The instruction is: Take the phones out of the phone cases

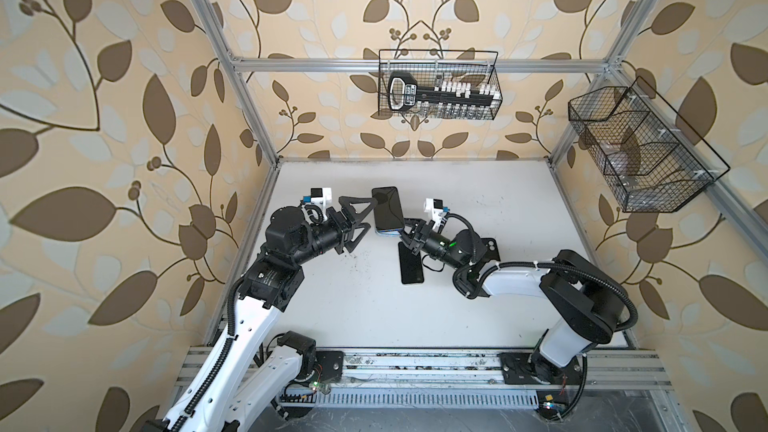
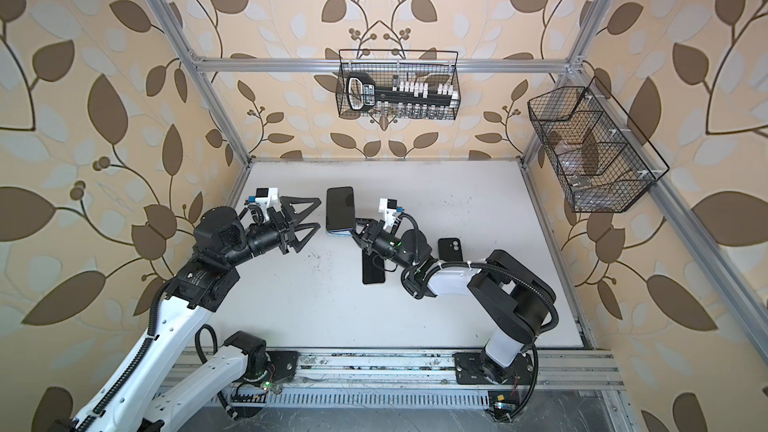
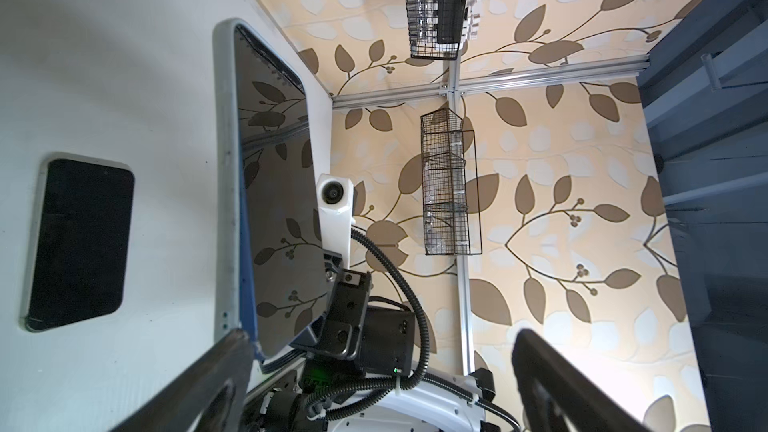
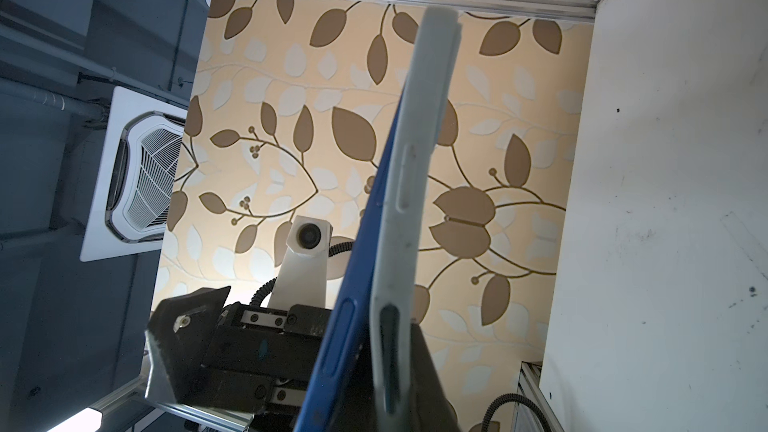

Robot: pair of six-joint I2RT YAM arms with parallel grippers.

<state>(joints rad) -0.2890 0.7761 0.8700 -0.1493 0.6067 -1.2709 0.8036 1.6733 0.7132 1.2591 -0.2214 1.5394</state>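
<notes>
The phone held aloft stands just ahead of the left tool; near table lies free

Cased phone: in right pincer, just right of left pincer. Second phone: on table, under right pincer. Loose case: on table, right of it.

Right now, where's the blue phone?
In both top views the blue phone is over mid-table, its near end clamped in the right gripper, the open left gripper just left of it.
</notes>
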